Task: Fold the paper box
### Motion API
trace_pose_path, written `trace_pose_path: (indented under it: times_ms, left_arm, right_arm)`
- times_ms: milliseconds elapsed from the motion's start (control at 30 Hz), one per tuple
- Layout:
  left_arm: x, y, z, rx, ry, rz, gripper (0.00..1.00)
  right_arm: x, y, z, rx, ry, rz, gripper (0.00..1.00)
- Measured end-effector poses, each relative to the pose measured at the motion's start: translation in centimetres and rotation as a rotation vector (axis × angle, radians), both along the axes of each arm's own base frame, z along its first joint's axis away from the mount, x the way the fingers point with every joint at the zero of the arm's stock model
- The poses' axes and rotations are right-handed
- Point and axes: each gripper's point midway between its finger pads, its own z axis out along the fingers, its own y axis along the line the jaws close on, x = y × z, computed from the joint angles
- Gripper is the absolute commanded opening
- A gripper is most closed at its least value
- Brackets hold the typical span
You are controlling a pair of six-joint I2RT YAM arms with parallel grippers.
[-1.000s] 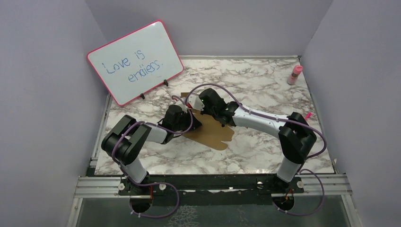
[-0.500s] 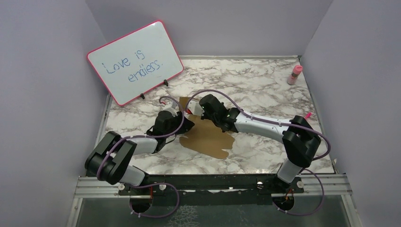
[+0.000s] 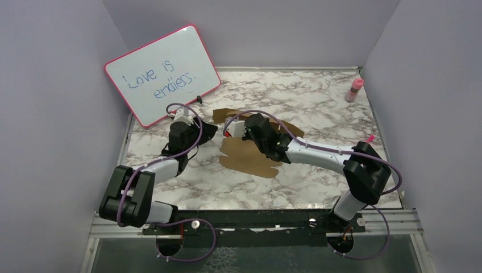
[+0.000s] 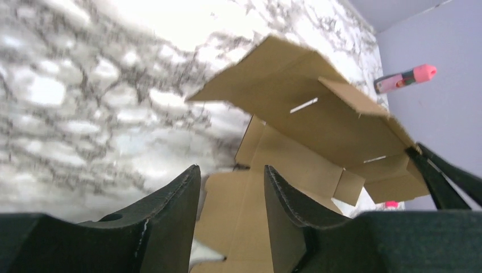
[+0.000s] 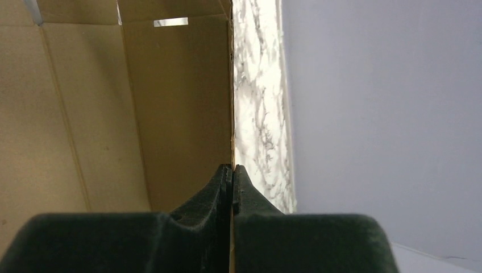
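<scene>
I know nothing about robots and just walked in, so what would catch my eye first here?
Most likely the flat brown cardboard sheet in the middle of the marble-patterned table, partly lifted, with the right arm's fingers pinched shut on one edge. Next, the pink-framed whiteboard reading "Love is endless." leaning at the far left, and the small pink bottle standing in the far right corner.

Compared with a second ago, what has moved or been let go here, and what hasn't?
The left tool has pulled back to the left, clear of the paper box, with its jaws spreading; it now holds nothing. More of the box's far panel shows, and it appears lifted off the table. The right tool stays clamped on the box's edge. The whiteboard and pink bottle have not moved.
</scene>
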Motion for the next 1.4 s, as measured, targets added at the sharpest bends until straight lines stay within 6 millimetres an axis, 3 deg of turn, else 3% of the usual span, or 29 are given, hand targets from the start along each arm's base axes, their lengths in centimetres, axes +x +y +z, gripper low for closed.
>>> trace_pose_path:
  times_ms: [200,533,1033,1400]
  left_arm:
    - [3.2,0.6,1.6,0.008,-0.049,0.031,0.52]
    - [5.8,1.6,0.0,0.098,-0.119,0.027,0.59]
    - [6.5,1.6,0.0,0.244,-0.301,-0.16,0.58]
    - [5.7,0.7,-0.6,0.259,-0.328,-0.261,0.44]
  right_arm:
    - [0.6,0.5,1.0,-0.003,-0.07,0.032,0.05]
    - [0.3,0.1,-0.3,-0.038,-0.1,0.059,0.06]
    - [-0.3,1.1,-1.4,-0.055,-0.091,0.12,0.06]
    - [-0.5,1.4,-2.7,-0.082,-0.071,0.132,0.06]
